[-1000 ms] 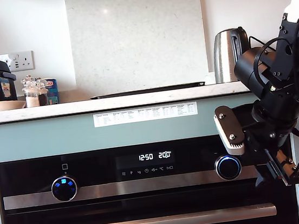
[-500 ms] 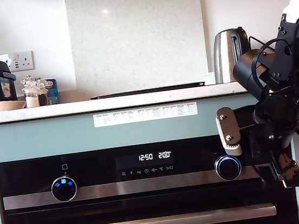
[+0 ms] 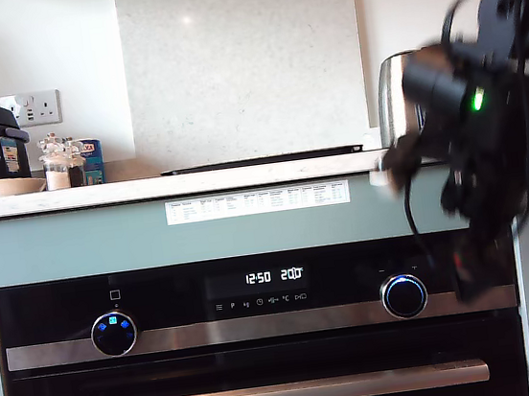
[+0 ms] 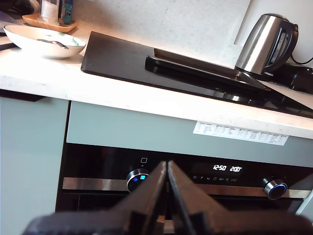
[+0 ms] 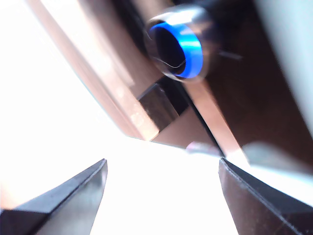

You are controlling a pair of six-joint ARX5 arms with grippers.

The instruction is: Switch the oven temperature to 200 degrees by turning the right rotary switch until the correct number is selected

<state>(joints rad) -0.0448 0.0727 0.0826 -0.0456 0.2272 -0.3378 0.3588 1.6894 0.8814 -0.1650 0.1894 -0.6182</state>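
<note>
My second gripper [image 5: 161, 196] is hanging wide open, holding nothing, jaws well apart; the small round black chrome-rimmed knob with a glowing blue ring [image 5: 177, 48] [image 3: 404, 296] is sitting just beyond them, untouched. The arm is blurring in the exterior view. My first gripper [image 4: 167, 196] is sitting closed and empty, facing the wide black glass-fronted oven [image 4: 98, 166] [image 3: 264, 353], display reading 200.

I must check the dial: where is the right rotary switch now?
The right rotary switch sits at the exterior view's right on the oven, right of the display.
</note>
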